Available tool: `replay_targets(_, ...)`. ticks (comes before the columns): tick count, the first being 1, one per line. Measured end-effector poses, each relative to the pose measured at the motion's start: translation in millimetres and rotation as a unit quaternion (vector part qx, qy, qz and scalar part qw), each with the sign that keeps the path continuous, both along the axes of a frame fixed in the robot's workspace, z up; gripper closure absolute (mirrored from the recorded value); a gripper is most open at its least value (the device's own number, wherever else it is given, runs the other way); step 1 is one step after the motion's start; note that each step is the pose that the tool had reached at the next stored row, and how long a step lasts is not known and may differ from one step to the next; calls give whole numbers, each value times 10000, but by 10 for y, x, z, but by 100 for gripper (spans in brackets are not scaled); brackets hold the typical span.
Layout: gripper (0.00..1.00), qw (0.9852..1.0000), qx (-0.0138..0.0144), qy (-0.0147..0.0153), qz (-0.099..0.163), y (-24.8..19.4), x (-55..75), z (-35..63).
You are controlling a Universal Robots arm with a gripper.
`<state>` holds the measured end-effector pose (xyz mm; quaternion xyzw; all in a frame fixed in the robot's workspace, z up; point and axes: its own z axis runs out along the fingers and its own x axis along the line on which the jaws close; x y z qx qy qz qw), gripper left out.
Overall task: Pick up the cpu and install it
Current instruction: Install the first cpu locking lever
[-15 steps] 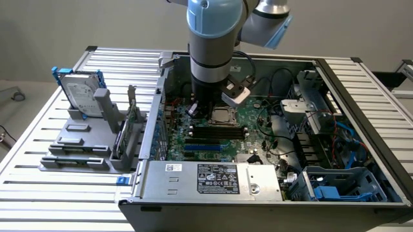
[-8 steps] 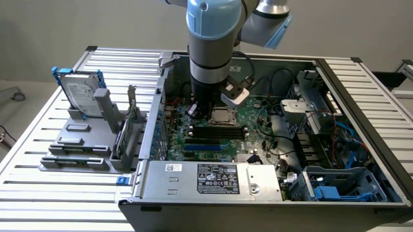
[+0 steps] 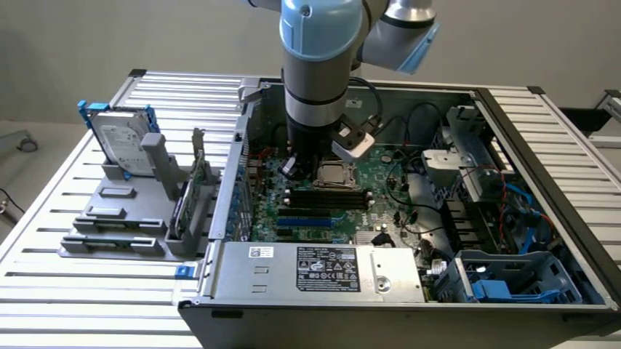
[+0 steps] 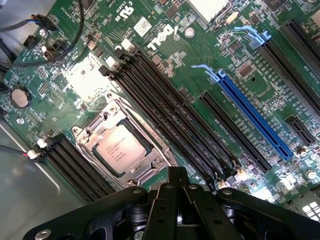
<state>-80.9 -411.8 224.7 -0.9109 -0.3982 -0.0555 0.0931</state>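
- The gripper (image 4: 172, 175) hangs over the motherboard (image 4: 200, 65), fingers together, holding nothing.
- The cpu (image 4: 120, 148) lies flat in its socket (image 4: 82, 137), beside the memory slots (image 4: 165, 115).
- Any further contact should come straight down, gently.

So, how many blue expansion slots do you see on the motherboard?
1: the long blue slot lies on the motherboard, between black slots. Others may be hidden.

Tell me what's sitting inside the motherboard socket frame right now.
The cpu lies flat inside the socket frame, silver top showing with printed text. The contacts beneath it are covered. The shut gripper hangs above the board beside it, holding nothing.
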Motion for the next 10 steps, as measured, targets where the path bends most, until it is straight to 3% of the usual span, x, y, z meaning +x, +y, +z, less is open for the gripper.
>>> replay_targets(3,89,10000,1,0,-1,-2,-1,6)
replay_targets(10,89,10000,1,0,7,-2,6,153)
